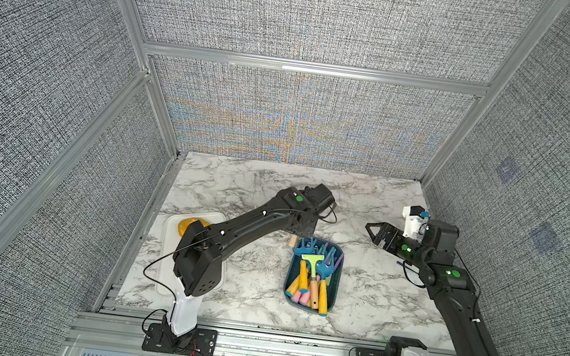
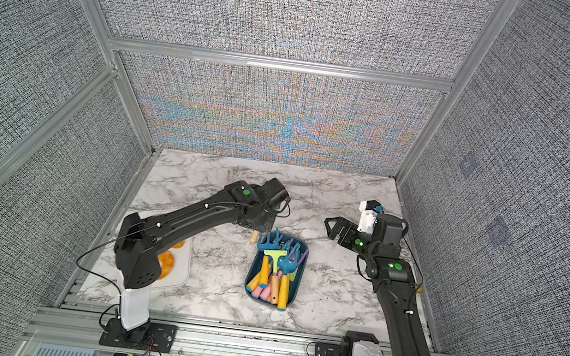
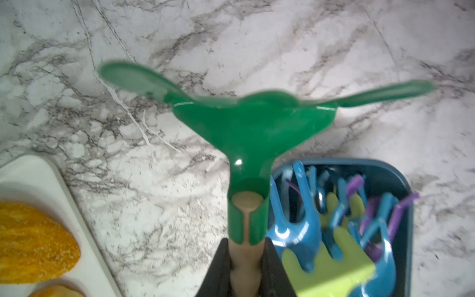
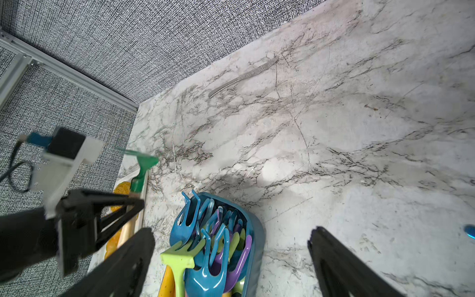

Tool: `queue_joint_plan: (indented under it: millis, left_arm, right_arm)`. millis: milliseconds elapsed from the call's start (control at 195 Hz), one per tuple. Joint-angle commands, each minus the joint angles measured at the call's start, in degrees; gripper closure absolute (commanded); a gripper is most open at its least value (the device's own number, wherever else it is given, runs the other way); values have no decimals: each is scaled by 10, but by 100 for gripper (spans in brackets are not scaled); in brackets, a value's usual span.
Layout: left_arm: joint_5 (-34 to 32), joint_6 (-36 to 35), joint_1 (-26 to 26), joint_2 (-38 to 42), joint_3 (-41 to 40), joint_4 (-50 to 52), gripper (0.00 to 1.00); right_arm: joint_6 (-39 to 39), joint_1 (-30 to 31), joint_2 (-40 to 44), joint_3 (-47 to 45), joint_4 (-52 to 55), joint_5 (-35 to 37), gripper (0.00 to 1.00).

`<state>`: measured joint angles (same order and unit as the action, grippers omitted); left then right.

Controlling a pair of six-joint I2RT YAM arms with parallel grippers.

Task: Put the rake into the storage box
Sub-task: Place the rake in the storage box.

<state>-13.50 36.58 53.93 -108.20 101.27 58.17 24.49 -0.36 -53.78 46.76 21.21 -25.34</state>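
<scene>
My left gripper point(image 3: 245, 246) is shut on the wooden handle of a green rake point(image 3: 252, 128), whose head spreads out over the marble table. In both top views only the handle's end point(image 1: 293, 240) point(image 2: 254, 237) shows, under my left wrist and just left of the far end of the storage box point(image 1: 337, 285). This dark teal storage box point(image 3: 401, 180) holds several blue, purple and lime toy rakes with yellow, pink and wooden handles. The right wrist view shows the green rake point(image 4: 140, 169) in my left gripper point(image 4: 133, 203). My right gripper point(image 1: 374, 234) point(image 4: 231, 231) hangs open and empty, right of the box.
A flat white tray point(image 1: 168, 246) with orange-yellow pieces point(image 3: 30, 241) lies at the table's left, partly under my left arm. A thin metal tool point(image 4: 241, 75) lies near the back wall. Grey fabric walls enclose three sides of the table.
</scene>
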Motion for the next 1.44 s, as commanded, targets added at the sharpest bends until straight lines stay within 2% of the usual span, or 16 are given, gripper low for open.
queue_joint_plan:
  millis: [0, 231, 405, 718, 953, 1071, 1163, 1261, 1430]
  left_arm:
    - [-32, 76, 41, 38, -47, -25, 100]
    - [-39, 188, 140, 105, -164, -96, 100]
    - [-69, 236, 200, 73, -157, -93, 100]
    - [-125, 241, 206, 23, -118, -58, 100]
    - [-115, 235, 202, -18, -86, -40, 100]
    - [-110, 238, 200, -27, -74, -25, 93]
    - [-107, 238, 200, -25, -75, -26, 76]
    - [-106, 238, 200, -23, -75, -27, 65]
    - [-104, 237, 199, -24, -70, -27, 63]
  right_arm:
    - [6, 0, 9, -4, 1, -4, 1]
    - [10, 0, 34, -37, 5, -11, 1]
    - [9, 1, 44, -44, 5, -18, 1]
    - [6, 0, 47, -45, 7, -23, 1]
    - [6, 0, 42, -44, 2, -23, 1]
    - [4, 0, 38, -45, -1, -27, 1]
    - [5, 0, 36, -47, -4, -29, 1]
    - [4, 0, 33, -48, -5, -29, 1]
    - [5, 0, 33, -48, -6, -30, 1]
